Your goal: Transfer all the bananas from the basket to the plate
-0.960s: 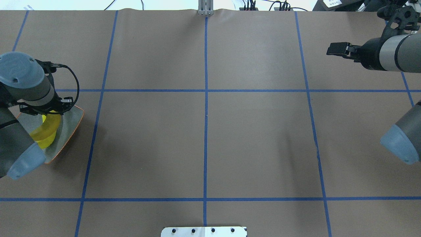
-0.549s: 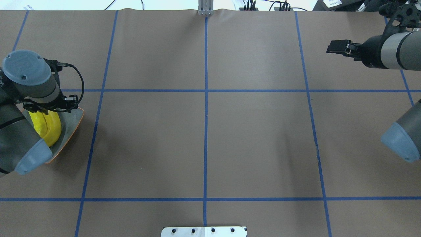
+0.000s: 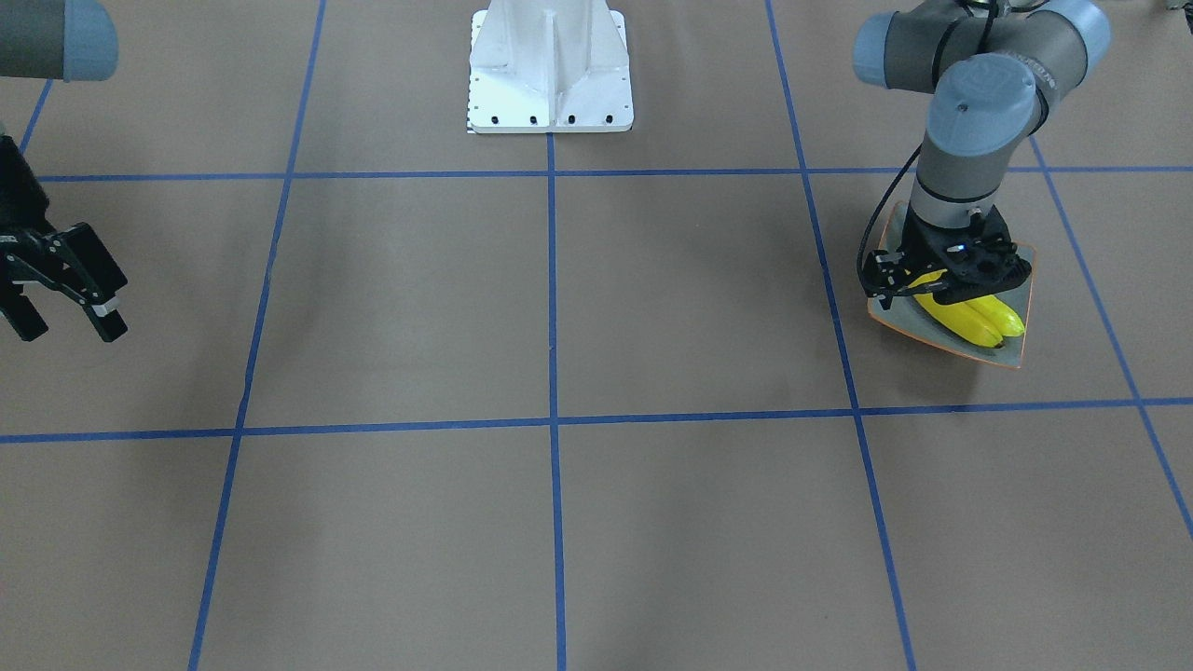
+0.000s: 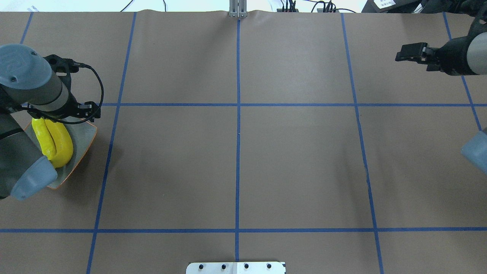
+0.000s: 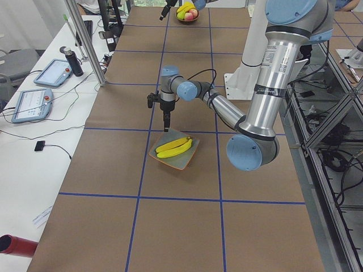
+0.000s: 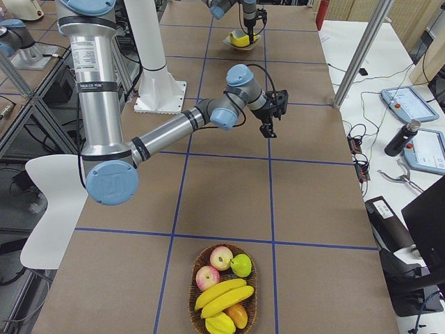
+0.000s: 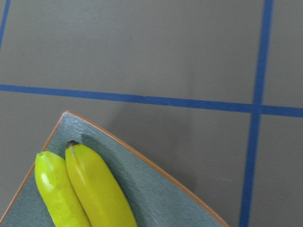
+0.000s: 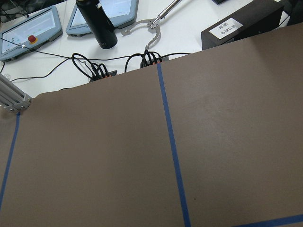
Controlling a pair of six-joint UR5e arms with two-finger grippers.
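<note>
While the left end effector (image 5: 166, 124) hangs tips-down over one corner of the plate (image 4: 81, 139), nothing is in its fingers. They are spread wide open.

Just below it, off to one side: two plated bananas (image 4: 55, 140). They lie flat on the plate, side by side and touching along their length, apart from the fingers. The left wrist view shows both banana ends near the plate's corner, one with a dark tip.

Under that, the plate rests on the brown-papered counter (image 4: 236, 163), inside one square of the blue tape grid. A tape line runs just beside its corner.

Further out, across the counter: right end effector (image 3: 65, 321), fingers spread, holding nothing, raised over the paper and well apart from the plate.

Farthest from the left end effector, at the counter's end on the right arm's side: the basket (image 6: 206, 250). Two basket bananas (image 6: 222, 296) lie across its middle, touching each other. Red apples (image 6: 221, 257) and a green fruit (image 6: 241, 264) sit behind them. The right end effector is well apart from the basket too.
</note>
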